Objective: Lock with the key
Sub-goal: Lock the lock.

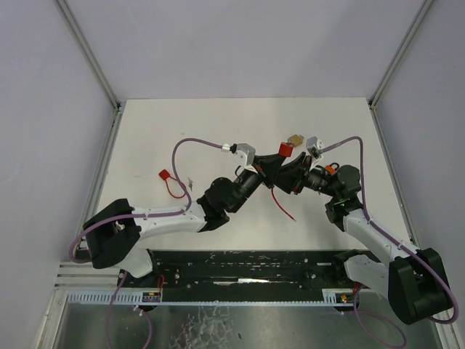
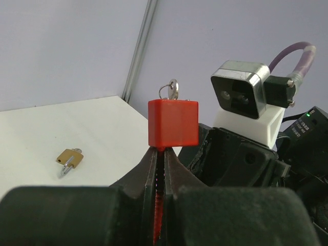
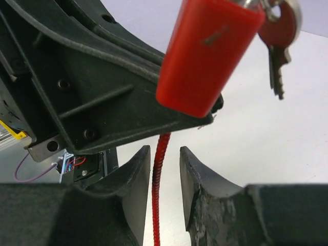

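Red block-shaped padlock (image 1: 285, 150) (image 2: 173, 123) (image 3: 205, 56) is held up in the air over the middle of the white worktop (image 1: 160, 131), between the two arms.

Both black arms reach in from the near edge and meet there. The left gripper (image 2: 160, 151) has its fingers (image 2: 148, 169) pressed together on the thin red cable (image 2: 159, 205) (image 3: 159, 169) that comes out of the padlock's underside, and the padlock body sits upright right on the fingertips. The right gripper (image 3: 164, 154) comes up from below, its fingers (image 3: 136, 179) standing a narrow way apart, one on each side of the thin red cable and not visibly pinching it. The cable's loose end hangs down towards the worktop (image 1: 283, 207).

A small brass padlock (image 1: 296, 138) (image 2: 69, 159) lies on the worktop just beyond the arms. Well apart to the left lies a small red tag with a thin red loop (image 1: 167, 180).

A silver key on a small ring (image 2: 173, 90) (image 3: 278, 51) sticks out of the red padlock's top face; whether it is seated in the keyhole I cannot tell.
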